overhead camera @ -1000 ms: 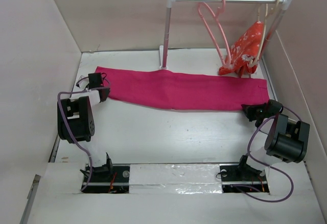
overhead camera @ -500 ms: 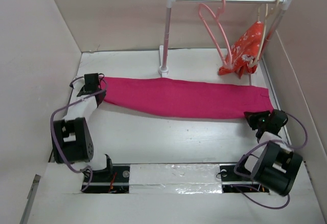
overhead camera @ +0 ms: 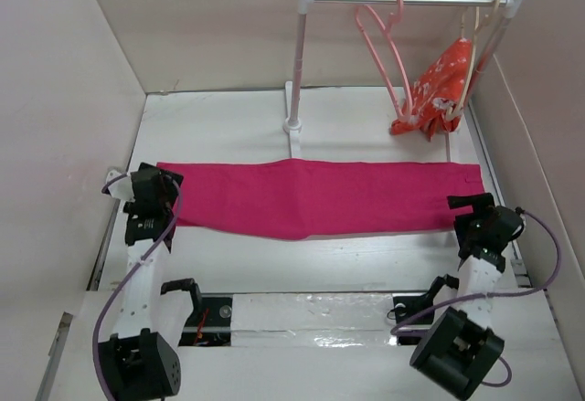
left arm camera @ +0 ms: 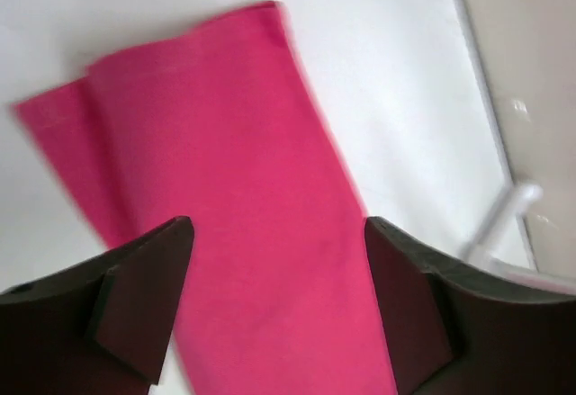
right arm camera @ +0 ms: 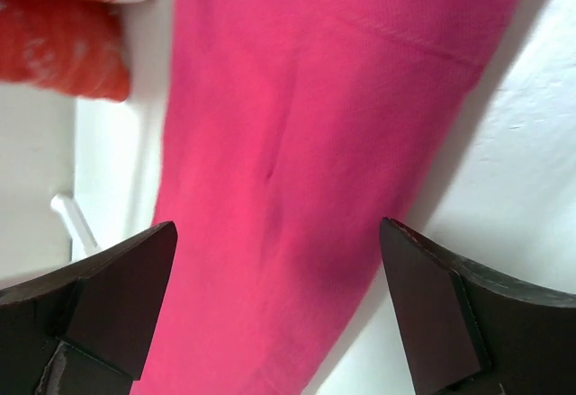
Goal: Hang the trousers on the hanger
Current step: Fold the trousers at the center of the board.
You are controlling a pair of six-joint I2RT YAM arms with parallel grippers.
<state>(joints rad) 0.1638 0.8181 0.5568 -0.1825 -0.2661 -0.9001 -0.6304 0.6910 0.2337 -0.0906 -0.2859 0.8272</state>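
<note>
- The trousers (overhead camera: 320,195), soft plain magenta cloth, are laid flat as one long band across the smooth white table (overhead camera: 228,127);
- The left gripper (left arm camera: 277,233) and right gripper (right arm camera: 279,233) are held low over opposite ends, jaws spread wide, nothing grasped;
- The hanger (overhead camera: 388,49), thin salmon plastic, is hung on the metal rail (overhead camera: 430,0) at the back

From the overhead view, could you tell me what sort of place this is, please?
Likely a robot lab cell for garment handling: plain walls box in a white table, with a clothes rail and magenta trousers laid flat.
</note>
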